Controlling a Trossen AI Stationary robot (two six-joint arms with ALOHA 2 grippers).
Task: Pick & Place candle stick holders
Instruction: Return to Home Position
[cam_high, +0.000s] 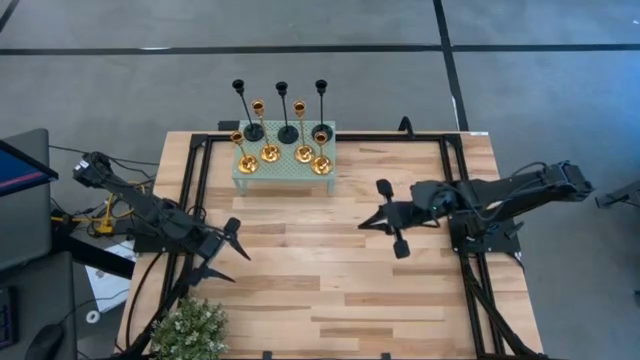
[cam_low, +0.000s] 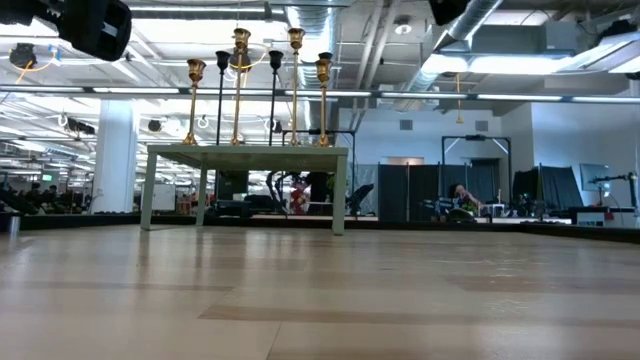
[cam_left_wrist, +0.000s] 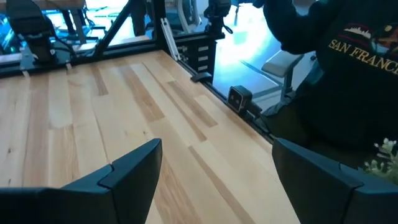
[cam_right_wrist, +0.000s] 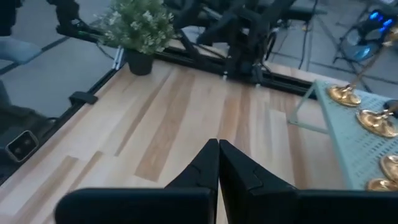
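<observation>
Seven candle stick holders (cam_high: 270, 153) stand on the shelf (cam_high: 285, 172) at 11 o'clock. The right gripper (cam_high: 366, 222), jaws together, should retreat toward 3 o'clock. The left gripper (cam_high: 229, 250) waits at 8 o'clock, jaws apart.

Shelf (cam_high: 285, 170) stands at the far edge of the table (cam_high: 330, 280), left of the middle. Seven candle stick holders (cam_high: 288, 134) upright on it. Left gripper (cam_high: 228, 255) over the near left part, right gripper (cam_high: 365, 224) right of centre, both well apart from the shelf. Plant (cam_high: 190, 330) at the near left corner.
</observation>
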